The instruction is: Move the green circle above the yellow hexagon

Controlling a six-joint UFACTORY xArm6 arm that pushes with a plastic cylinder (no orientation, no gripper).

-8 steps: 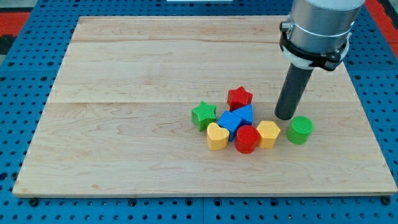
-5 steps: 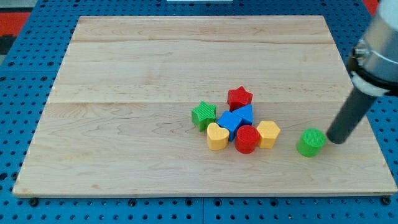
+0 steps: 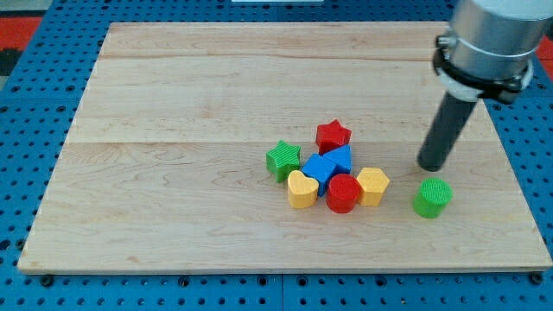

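Camera view, my tip (image 3: 431, 166) just above green circle (image 3: 432, 197), yellow hexagon (image 3: 372, 186) leftward, no jaws, no writing.

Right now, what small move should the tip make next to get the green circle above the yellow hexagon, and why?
Probably swing my tip around to the view's bottom right of the green circle. The tip sits just above the circle, so pushing from there would drive it the wrong way. The circle lies to the right of the yellow hexagon and slightly lower, so it needs pushing up and left.
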